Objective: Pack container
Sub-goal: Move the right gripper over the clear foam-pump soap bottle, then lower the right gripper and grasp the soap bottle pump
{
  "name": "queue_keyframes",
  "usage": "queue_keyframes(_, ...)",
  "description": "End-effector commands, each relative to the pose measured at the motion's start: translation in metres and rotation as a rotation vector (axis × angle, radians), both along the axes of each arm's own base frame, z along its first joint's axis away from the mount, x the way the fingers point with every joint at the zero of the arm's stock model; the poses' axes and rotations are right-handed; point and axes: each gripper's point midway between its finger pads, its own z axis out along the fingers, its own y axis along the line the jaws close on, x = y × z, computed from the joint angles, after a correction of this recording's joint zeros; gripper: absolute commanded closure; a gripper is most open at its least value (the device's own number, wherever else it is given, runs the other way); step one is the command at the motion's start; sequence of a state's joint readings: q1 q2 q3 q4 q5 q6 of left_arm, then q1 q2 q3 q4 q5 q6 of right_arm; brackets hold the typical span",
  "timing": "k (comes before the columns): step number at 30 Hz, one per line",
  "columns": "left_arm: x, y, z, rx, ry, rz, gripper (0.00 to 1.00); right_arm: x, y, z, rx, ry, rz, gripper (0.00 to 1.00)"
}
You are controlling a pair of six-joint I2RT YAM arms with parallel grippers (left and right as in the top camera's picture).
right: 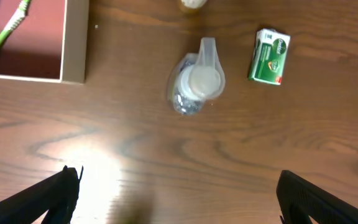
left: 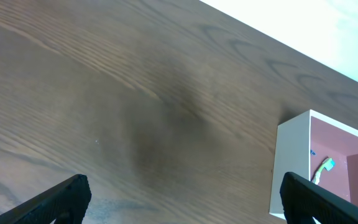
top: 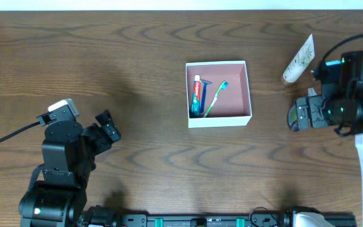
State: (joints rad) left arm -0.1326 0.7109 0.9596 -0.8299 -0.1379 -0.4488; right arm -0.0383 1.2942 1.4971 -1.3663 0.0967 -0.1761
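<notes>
A robotics lab bench: a dark wood-grain tabletop (top: 137, 63), a black jointed robot arm (top: 62, 157) at lower left, a second black arm (top: 351, 104) at right.

Matte black arms (top: 68, 151), trailing cable (top: 5, 140), green lights (top: 328, 112)

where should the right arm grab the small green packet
Across its narrow width at mid-length, coming straight down from above. The green packet lies flat on the table, apart from the clear bottle beside it, so only its two long edges likely give the jaws something to close on. The right gripper is open.
</notes>
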Motion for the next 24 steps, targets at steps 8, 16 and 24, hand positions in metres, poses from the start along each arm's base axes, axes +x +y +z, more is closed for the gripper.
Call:
queue_keyframes(8,0.000,0.002,0.001,-0.004,-0.003,0.013,0.02,0.033,-0.010,-0.012,0.060,-0.004,0.022,0.01)
queue_keyframes(16,0.000,0.002,0.001,-0.004,-0.003,0.012,0.02,0.045,-0.021,-0.039,0.088,0.076,-0.001,0.01)
queue_keyframes(24,0.000,0.002,0.001,-0.004,-0.003,0.013,0.02,0.058,-0.017,-0.073,0.126,0.171,0.041,0.01)
